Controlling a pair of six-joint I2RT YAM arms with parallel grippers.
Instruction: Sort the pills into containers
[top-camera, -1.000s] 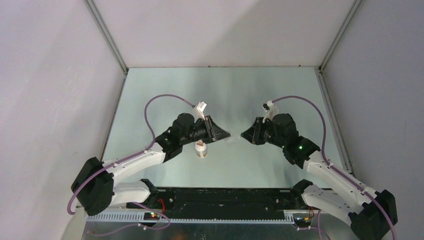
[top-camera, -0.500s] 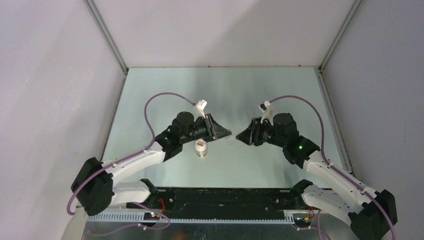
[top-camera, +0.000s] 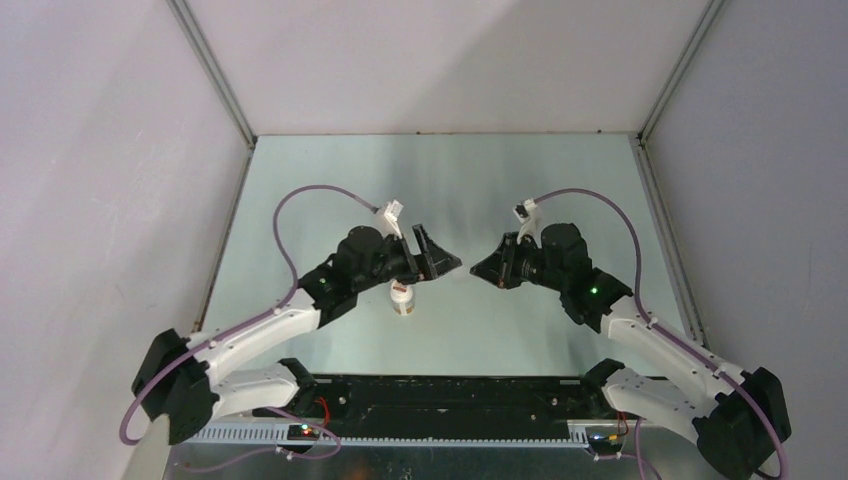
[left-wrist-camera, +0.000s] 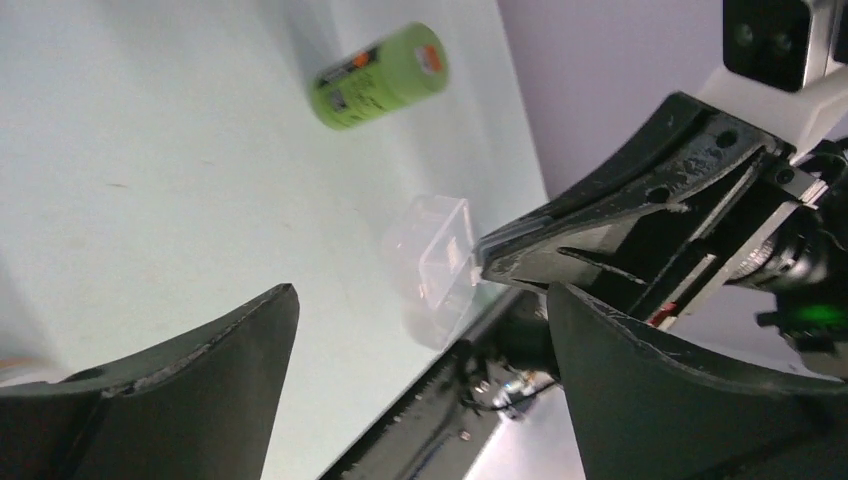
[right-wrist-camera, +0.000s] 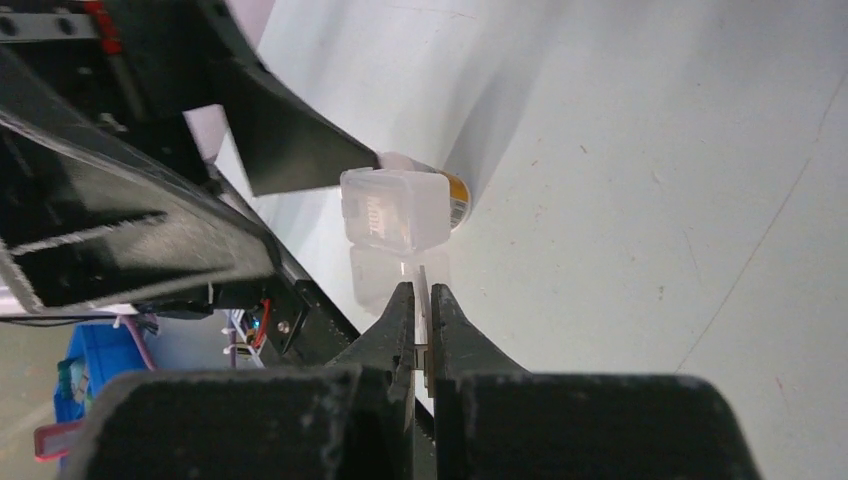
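Observation:
The containers are one small translucent pill box (right-wrist-camera: 395, 210) held up in the air between the two grippers, also seen pale and see-through in the left wrist view (left-wrist-camera: 435, 250). My right gripper (right-wrist-camera: 420, 290) is shut on a thin flap at the box's near edge. My left gripper (left-wrist-camera: 420, 290) is open, its fingers (left-wrist-camera: 200, 380) spread wide either side of the box. One left fingertip (right-wrist-camera: 300, 150) reaches the box's upper corner. In the top view the grippers nearly meet, left (top-camera: 440, 250) and right (top-camera: 480, 268). No pills show.
A white bottle with a white cap (top-camera: 402, 298) stands on the table under the left gripper. A green bottle (left-wrist-camera: 380, 76) stands upright farther off. The pale green table (top-camera: 330, 180) is walled by white panels. The black base rail (top-camera: 450, 395) runs along the near edge.
The left gripper's jaws have spread open and let go of the box. The right gripper has edged left and shut on the box's flap. The left arm's elbow has shifted slightly left.

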